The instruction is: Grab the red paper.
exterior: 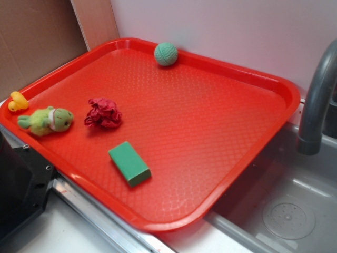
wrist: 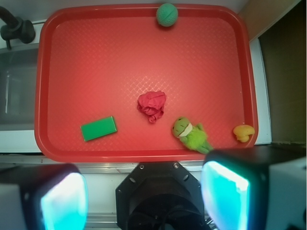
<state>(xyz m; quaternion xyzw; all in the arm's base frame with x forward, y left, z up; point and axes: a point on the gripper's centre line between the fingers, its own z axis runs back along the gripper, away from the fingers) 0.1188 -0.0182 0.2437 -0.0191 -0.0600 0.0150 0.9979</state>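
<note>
A large bright-red plastic tray (exterior: 221, 158) with a textured floor and a raised rim is seen resting partly over a grey sink (exterior: 295, 211); a grey faucet (exterior: 316, 105) stands at the tray's far right side in the exterior view. Brown cardboard (exterior: 31, 42) and a white wall (exterior: 237, 26) are seen behind the tray.

In the wrist view, the gripper (wrist: 144, 194) is seen at the bottom edge, outside the tray's near rim and well apart from everything on it. Its two fingers (wrist: 225, 191) are held wide apart, with nothing between them, and a glossy teal sheen is seen on their inner pads.

A green block (exterior: 129, 163), a flat rectangular piece, is found lying on the tray floor near the front rim. A plush green frog (exterior: 47, 120) is laid on its side near the tray's left rim in the exterior view.

The red paper (exterior: 103, 113), a dark-red crumpled wad with many folds, is found on the tray floor between the frog and the block, close to the frog but apart from both. In the wrist view it (wrist: 152, 105) sits roughly mid-tray, ahead of the gripper.

A green knitted ball (exterior: 166, 54) is seen against the far rim. A small yellow rubber duck (exterior: 18, 101) is seen at the left rim, just beside the frog.
</note>
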